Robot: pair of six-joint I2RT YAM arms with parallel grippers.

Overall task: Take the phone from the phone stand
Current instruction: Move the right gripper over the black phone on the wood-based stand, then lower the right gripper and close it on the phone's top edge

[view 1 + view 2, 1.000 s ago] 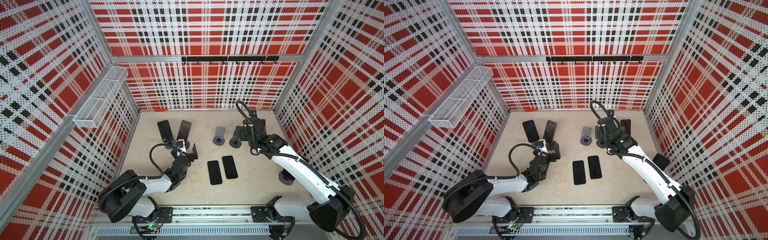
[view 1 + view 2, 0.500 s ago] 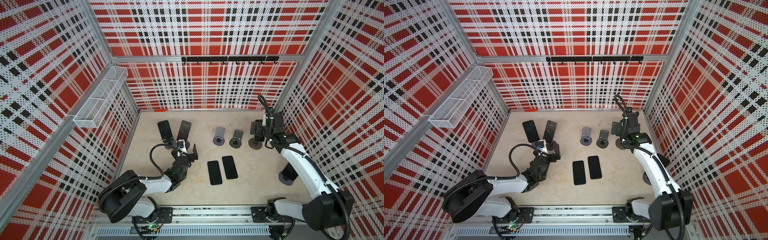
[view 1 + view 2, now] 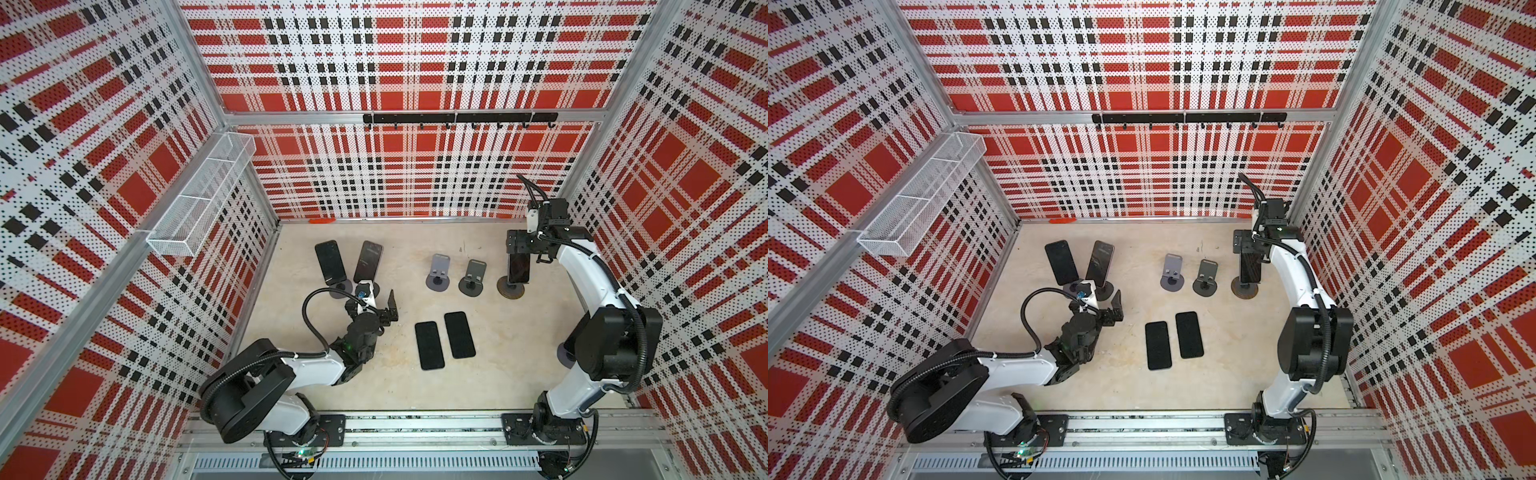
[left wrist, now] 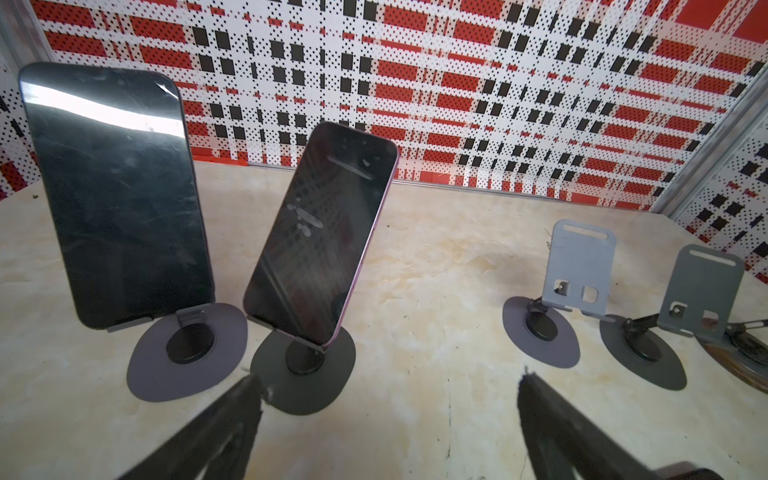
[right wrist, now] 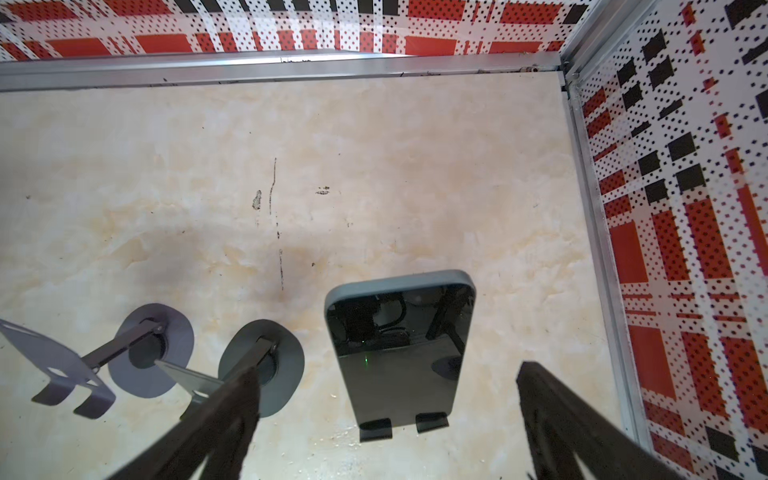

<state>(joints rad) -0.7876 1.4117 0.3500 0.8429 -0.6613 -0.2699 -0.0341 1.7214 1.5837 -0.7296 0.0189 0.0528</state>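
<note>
While one flat phone (image 3: 429, 345) and a second flat phone (image 3: 459, 334) lie side by side in the middle of the table (image 3: 498, 374), and a pale grey stand (image 3: 438, 270) and a darker grey stand (image 3: 473, 277) beside it hold nothing, I judge the job partly done but not finished; four phones are still propped up. By the right wall the corner phone (image 5: 399, 349) leans on its brown-based stand (image 3: 510, 291), its bottom edge caught in two little lips; the right gripper (image 5: 386, 370) hovers just above it, jaws spread wider than the phone, holding nothing and not touching it as far as I can see; that one looks next in line to me. On the other side the black phone (image 4: 120, 199) and the purple-edged phone (image 4: 320, 237) sit tilted, each on its own round-footed stand; the left gripper (image 4: 388, 376) sits low over the table just in front of them, jaws wide and empty; one fingertip (image 4: 249, 386) is just beside the purple-edged phone's stand, and I cannot tell whether it touches. As for writing, there is none I can read; every screen is dark, and no logo or label shows.
</note>
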